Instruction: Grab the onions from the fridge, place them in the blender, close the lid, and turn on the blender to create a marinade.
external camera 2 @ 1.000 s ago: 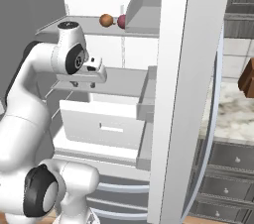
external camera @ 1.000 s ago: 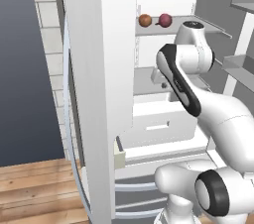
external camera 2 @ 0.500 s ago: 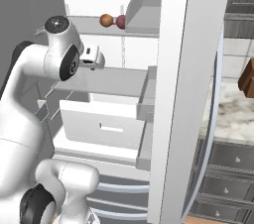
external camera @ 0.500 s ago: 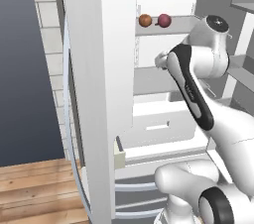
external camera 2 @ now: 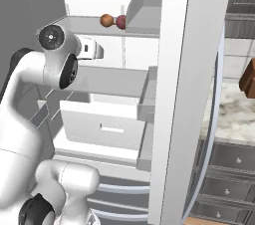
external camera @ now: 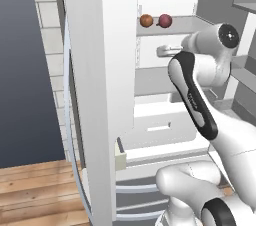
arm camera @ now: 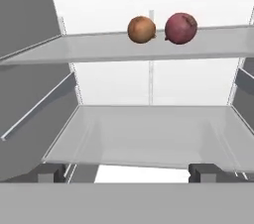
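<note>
**A:** Where are the onions relative to the fridge [external camera: 100,95]?

**B:** Inside it, on the upper shelf [arm camera: 124,49], well back. The orange-brown onion [arm camera: 141,29] sits just beside the red-purple onion [arm camera: 180,28], with a small gap between them. From the hand view both lie above the gripper's line of sight, with a second, bare shelf below them.

**A:** And the gripper [arm camera: 129,172]?

**B:** Its jaws stand wide apart and hold nothing. It points into the fridge, lower than the onion shelf and short of it.

**A:** How do you expect the bulbs to handle?

**B:** My guess is light, firm and stiff, so they won't crush under the pads. The skin looks smooth and the shape is round, so each could roll or squirt out on that slick shelf. I'd take one across its widest middle, fingers on opposite sides. The red one has a small point, best kept off the pads. The orange one has more free room on its outer side.

**A:** Any brands or writing?

**B:** None that I can read on the fridge, shelves or onions.
</note>
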Robot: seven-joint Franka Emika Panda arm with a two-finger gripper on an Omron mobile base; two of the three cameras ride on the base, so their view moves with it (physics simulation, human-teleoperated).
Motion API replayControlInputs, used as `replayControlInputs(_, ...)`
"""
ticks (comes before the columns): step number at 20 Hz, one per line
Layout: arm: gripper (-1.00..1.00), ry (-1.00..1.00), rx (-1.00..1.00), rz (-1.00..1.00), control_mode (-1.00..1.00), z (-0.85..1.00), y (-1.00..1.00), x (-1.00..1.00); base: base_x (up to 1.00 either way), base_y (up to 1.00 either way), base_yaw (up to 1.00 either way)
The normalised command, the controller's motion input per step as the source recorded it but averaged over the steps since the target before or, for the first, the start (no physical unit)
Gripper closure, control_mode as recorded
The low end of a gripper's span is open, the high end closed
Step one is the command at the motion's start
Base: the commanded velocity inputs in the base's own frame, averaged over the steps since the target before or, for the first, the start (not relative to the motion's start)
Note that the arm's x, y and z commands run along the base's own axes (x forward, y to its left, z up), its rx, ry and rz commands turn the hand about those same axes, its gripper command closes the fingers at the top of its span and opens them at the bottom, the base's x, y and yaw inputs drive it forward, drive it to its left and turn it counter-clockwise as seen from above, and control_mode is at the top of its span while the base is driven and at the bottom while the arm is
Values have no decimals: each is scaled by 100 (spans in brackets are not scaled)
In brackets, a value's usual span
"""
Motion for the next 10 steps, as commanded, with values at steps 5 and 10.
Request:
replayControlInputs(5,-100,-14,-1,0,-100,57,0,29,0,0,0)
replayControlInputs(10,-100,3,-2,0,-100,49,0,29,0,0,0)
